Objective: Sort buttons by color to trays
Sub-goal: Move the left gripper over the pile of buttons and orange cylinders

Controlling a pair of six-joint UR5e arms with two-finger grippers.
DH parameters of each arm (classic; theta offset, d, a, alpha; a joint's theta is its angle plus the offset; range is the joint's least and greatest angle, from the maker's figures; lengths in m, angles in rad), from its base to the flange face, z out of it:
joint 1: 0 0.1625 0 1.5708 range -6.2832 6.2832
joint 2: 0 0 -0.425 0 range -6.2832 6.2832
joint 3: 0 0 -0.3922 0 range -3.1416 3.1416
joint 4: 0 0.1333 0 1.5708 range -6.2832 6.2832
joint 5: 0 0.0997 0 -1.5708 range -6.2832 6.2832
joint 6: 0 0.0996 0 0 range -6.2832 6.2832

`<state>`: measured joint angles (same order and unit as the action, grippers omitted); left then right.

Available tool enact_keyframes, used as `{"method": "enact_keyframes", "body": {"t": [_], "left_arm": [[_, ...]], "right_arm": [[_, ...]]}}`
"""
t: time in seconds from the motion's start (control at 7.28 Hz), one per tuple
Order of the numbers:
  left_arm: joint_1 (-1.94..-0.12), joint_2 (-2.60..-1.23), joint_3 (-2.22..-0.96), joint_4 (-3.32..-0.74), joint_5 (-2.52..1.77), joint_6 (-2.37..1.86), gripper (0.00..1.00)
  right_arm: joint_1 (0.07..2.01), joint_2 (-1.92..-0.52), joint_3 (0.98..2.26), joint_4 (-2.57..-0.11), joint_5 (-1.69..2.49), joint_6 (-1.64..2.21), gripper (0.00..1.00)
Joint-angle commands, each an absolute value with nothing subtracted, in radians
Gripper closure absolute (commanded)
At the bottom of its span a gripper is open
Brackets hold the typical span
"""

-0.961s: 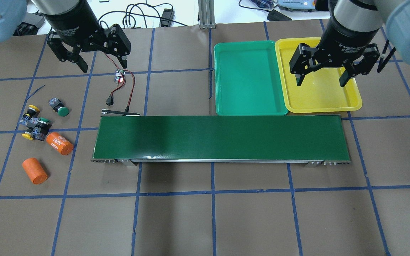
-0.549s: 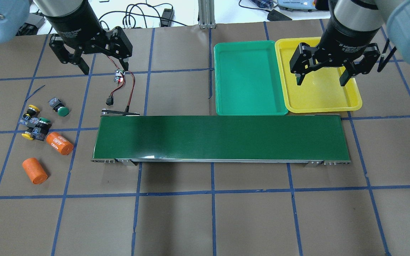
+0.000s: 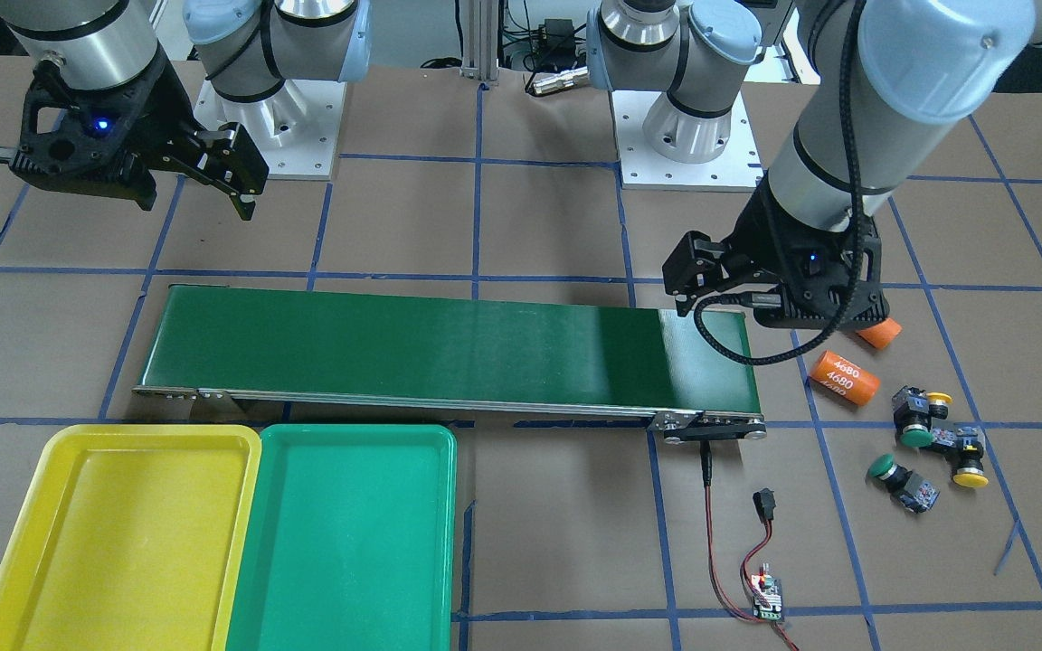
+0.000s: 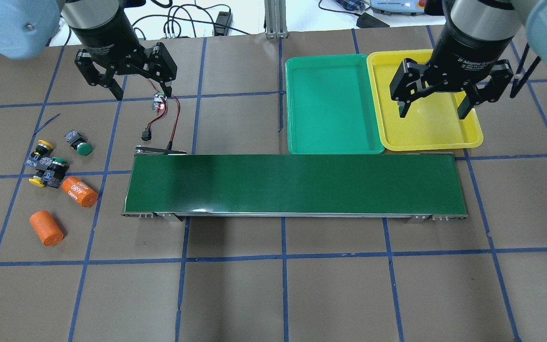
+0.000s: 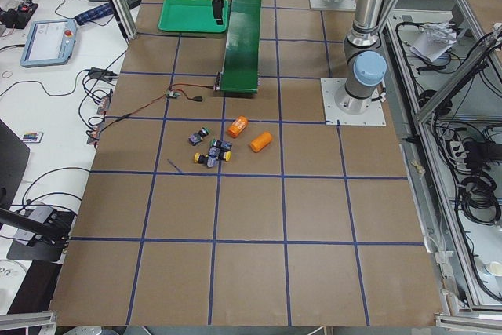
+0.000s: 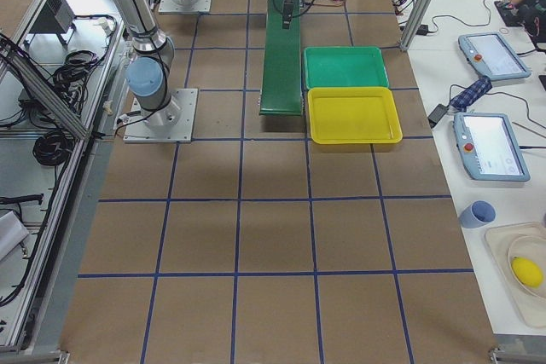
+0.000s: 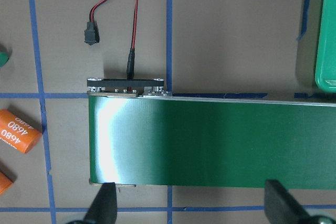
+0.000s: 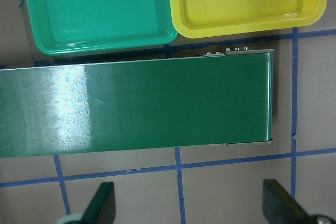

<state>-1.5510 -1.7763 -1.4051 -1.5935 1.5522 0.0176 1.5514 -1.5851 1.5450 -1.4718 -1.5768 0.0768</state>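
Note:
Several buttons lie at the table's left. One green button (image 4: 80, 145) lies alone. A cluster of two yellow and one green (image 4: 45, 166) lies beside it, also seen as the cluster (image 3: 937, 432). The green tray (image 4: 333, 104) and the yellow tray (image 4: 428, 135) stand side by side behind the belt, with nothing in them. My left gripper (image 4: 143, 92) hangs open and holds nothing, above the belt's left part and to the right of the buttons. My right gripper (image 4: 432, 113) hangs open over the belt's right part.
A long dark-green conveyor belt (image 4: 292, 185) crosses the middle. Two orange cylinders (image 4: 80, 191) (image 4: 46, 228) lie next to the buttons. A small circuit board with red and black wires (image 4: 160, 102) sits behind the belt, near the belt's left end.
Both grippers have shifted a little to the right in the overhead view and stay open. The buttons have not moved.

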Motion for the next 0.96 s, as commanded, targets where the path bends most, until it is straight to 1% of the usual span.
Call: {"method": "enact_keyframes", "body": {"t": [0.0,0.41,0.69,0.82], "left_arm": [[-1.452,-1.879,-1.407,-1.505,1.537,0.145,0.00],[-1.206,-1.942,-1.423,-1.493,1.528,0.219,0.00],[-1.120,-1.980,-1.428,-1.491,1.543,0.315,0.00],[-1.118,-1.999,-1.428,-1.490,1.536,0.322,0.00]], "right_arm": [[1.543,-1.582,1.548,-1.463,-1.577,0.077,0.00],[1.543,-1.583,1.549,-1.463,-1.575,0.077,0.00],[1.542,-1.582,1.549,-1.462,-1.577,0.077,0.00],[1.542,-1.582,1.549,-1.462,-1.577,0.077,0.00]]}}
